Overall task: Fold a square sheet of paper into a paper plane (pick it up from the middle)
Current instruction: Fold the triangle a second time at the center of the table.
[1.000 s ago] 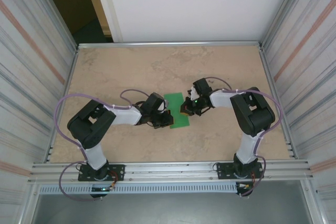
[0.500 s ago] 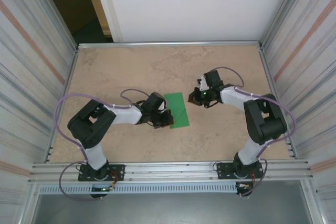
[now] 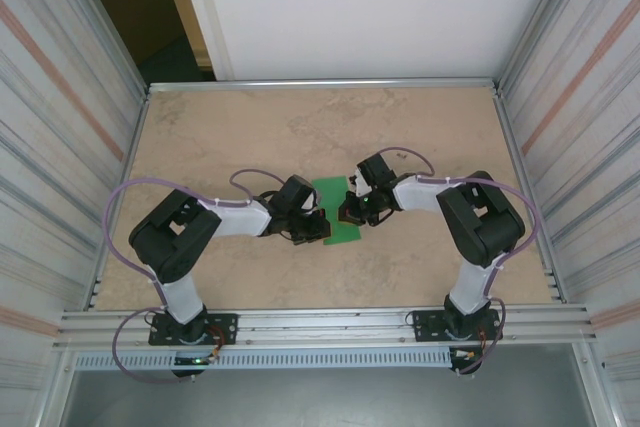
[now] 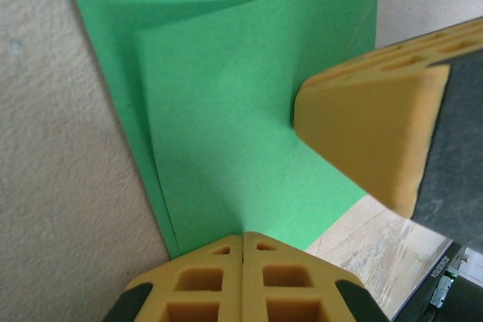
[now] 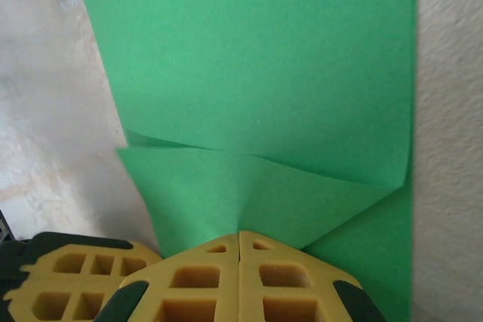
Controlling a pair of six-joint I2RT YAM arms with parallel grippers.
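The square sheet of paper (image 3: 331,197) lies flat mid-table, bright green and partly folded into layers. My left gripper (image 3: 320,229) rests at its near-left part, jaws shut, tips (image 4: 243,236) pressing down on the green paper (image 4: 226,111). My right gripper (image 3: 349,216) is over the sheet's right edge, also shut, with its tips (image 5: 240,233) set on a folded triangular flap (image 5: 249,186) of the paper (image 5: 256,50). The two grippers sit close together; the right finger (image 4: 370,133) shows in the left wrist view. No paper is pinched between either pair of jaws.
The beige table (image 3: 250,127) has a metal rim and ribbed walls on both sides. Purple cables loop off both arms. The left fingers (image 5: 64,277) appear at the lower left of the right wrist view.
The right gripper swung out to the right, off the paper, then came back onto the sheet's right side. The left gripper and the sheet stayed put.
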